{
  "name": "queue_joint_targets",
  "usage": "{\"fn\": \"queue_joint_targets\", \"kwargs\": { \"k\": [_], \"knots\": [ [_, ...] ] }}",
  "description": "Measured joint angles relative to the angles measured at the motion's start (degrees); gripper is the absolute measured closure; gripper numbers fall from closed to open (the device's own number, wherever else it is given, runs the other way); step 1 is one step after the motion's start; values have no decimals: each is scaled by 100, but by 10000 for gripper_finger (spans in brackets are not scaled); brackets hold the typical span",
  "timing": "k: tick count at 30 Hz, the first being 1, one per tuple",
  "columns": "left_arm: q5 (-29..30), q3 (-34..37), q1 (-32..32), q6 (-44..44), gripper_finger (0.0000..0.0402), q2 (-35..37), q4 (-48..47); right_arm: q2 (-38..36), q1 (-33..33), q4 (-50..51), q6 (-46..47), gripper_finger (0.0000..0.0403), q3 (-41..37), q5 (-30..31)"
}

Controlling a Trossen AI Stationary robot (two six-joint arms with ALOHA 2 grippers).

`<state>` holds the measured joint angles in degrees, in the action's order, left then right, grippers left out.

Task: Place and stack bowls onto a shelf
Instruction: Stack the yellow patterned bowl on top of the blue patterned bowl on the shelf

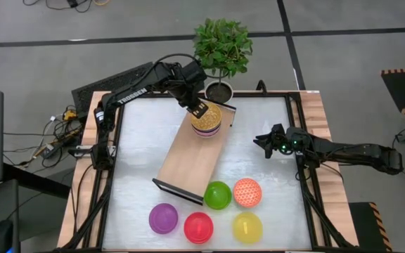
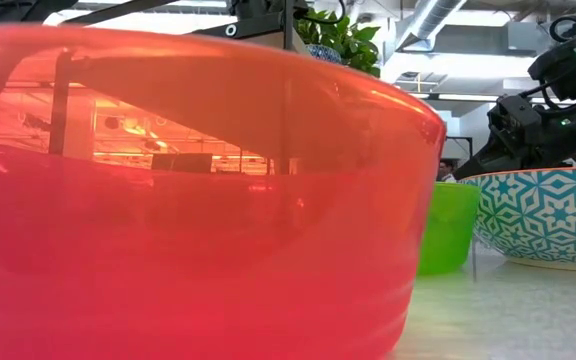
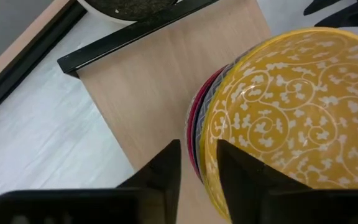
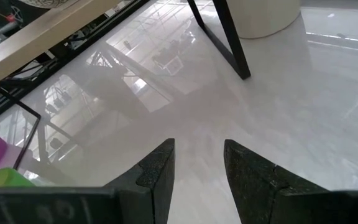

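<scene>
Left gripper [image 1: 198, 107], fingers slightly parted astride the golden bowl's [image 1: 207, 119] rim atop a stack on the shelf [image 1: 188, 158]; right gripper [image 1: 266, 143] idle, parted, empty.

shelf [image 1: 188, 158]: a long light-wood board with a dark frame; it lies slanted in the middle of the table
stack [image 1: 207, 119]: three bowls, one inside the other, at the far end of the shelf; a golden one with white swirls [image 3: 291, 118] on top; a grey rim and a red rim show just under it
purple bowl [image 1: 163, 218]: plain; on the table near the front
red bowl [image 1: 198, 227]: plain; just beside the purple one
yellow bowl [image 1: 247, 227]: plain; just beside the red one
green bowl [image 1: 218, 195]: plain; near the shelf's front end
red-white bowl [image 1: 247, 192]: patterned; just beside the green one
</scene>
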<state>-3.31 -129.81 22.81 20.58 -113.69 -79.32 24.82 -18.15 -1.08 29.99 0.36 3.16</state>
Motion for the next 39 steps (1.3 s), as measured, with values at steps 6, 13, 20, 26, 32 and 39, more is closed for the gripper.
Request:
{"fn": "queue_joint_targets", "kwargs": {
  "k": [6,13,20,26,32,39],
  "knots": [
    [173,-517,0,2,274,0,-363,0,0,0,1,239,0,0],
    [159,-480,-132,212,282,365,437,2,2,2,3,239,0,-14],
    [817,-493,-1030,-1013,296,296,2800,2,0,2,1,239,0,-12],
    [1731,-484,-1427,-1495,318,-344,3117,2,0,2,-2,239,0,-14],
    [1756,-465,-1436,-1238,337,-780,3028,2,0,2,-2,239,0,-14],
    [2049,-477,-1425,-1441,356,-435,3338,2,0,4,-2,239,0,-14]
  ]
}}
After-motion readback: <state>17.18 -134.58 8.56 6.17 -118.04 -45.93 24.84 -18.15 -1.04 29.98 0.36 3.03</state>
